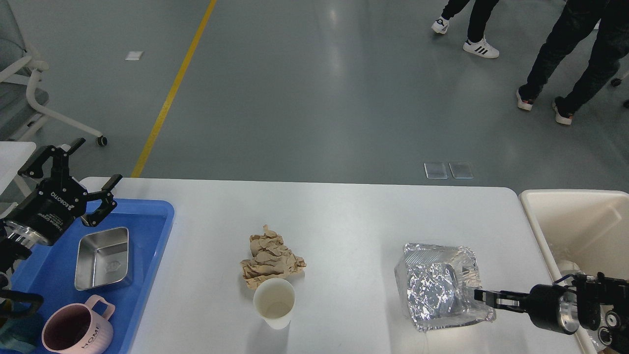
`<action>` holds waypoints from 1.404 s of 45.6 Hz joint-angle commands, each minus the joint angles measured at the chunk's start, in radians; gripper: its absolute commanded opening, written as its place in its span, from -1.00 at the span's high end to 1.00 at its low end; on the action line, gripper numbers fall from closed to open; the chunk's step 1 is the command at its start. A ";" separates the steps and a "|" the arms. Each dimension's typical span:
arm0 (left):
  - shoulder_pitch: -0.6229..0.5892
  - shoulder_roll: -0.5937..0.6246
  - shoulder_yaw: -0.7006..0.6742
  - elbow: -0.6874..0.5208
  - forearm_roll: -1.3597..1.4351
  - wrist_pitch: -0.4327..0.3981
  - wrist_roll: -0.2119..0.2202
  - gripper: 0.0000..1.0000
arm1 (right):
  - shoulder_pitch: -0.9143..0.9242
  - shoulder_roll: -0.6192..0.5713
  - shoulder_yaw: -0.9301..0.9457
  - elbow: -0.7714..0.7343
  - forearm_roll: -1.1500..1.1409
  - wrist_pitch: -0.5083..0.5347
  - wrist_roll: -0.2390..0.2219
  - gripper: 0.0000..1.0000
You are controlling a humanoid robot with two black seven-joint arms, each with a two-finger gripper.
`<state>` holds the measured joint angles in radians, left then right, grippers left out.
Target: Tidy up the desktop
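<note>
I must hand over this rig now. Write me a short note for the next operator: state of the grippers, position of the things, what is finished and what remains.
Left gripper: open, empty, hovering over the far end of the blue tray.
Right gripper: shut on the foil container, at its right rim, near the cream bin.
Done: steel pan and pink mug are in the tray.
Left on the desktop: foil container, crumpled brown paper, paper cup.
</note>
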<state>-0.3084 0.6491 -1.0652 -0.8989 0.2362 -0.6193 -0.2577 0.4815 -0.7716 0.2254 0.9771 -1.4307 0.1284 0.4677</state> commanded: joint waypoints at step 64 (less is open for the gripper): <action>0.002 0.007 -0.019 0.000 0.000 -0.022 0.002 -0.95 | -0.035 -0.222 0.029 0.081 0.441 0.002 -0.003 -1.00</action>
<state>-0.3067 0.6565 -1.0838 -0.8989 0.2362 -0.6374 -0.2562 0.4451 -0.9215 0.2406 1.0510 -1.0445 0.1316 0.4647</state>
